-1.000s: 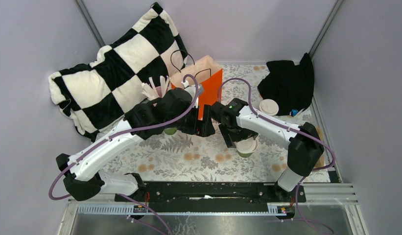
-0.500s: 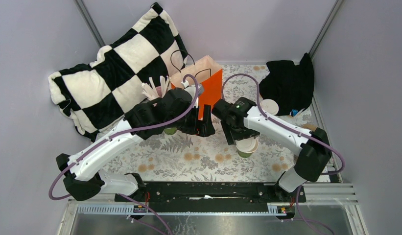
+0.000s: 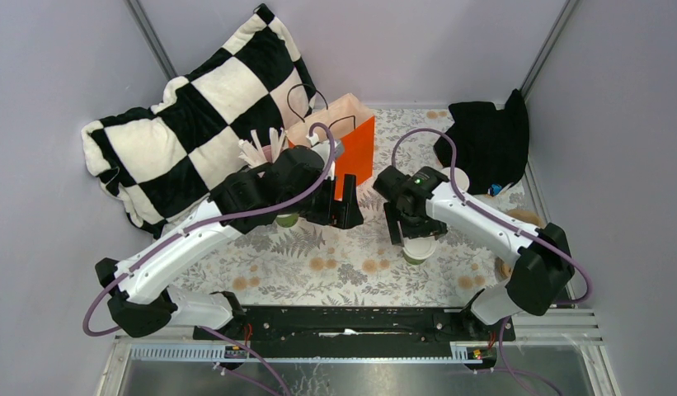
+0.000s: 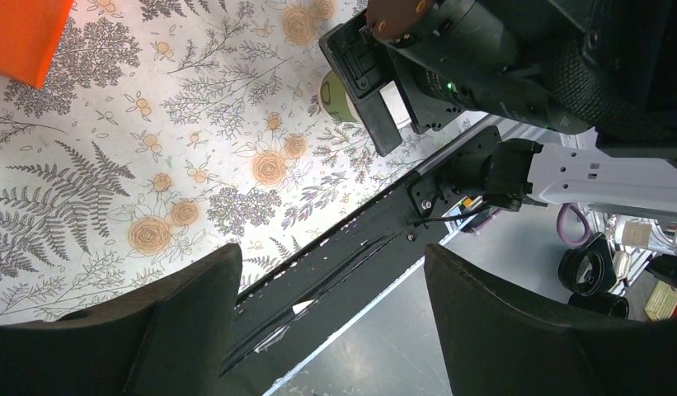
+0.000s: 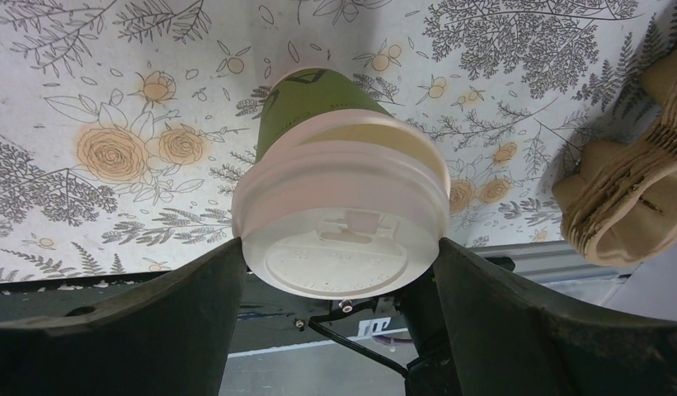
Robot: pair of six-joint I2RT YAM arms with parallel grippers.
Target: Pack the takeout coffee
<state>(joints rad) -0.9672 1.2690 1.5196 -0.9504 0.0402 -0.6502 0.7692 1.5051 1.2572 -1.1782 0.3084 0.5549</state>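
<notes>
Right gripper (image 5: pixel 339 247) straddling a small green paper cup with a round white plastic lid (image 5: pixel 339 194), set to put the lid on.

Its two black fingers (image 5: pixel 178 305) sit either side of the lid's rim, about touching it; I cannot tell whether they pinch it or only flank it. The cup stands upright on the flower-printed tablecloth (image 3: pixel 318 264), right of centre, toward the near edge. The left gripper (image 4: pixel 331 252) hangs over the middle of the cloth, jaws spread, nothing between them. An orange paper bag with black cord handles (image 3: pixel 351 136) stands open toward the back, well apart from the cup. This looks like the step of putting the lid on the cup. Next, I judge, the lid must be levelled, lined up with the cup's rim and pressed on.
</notes>
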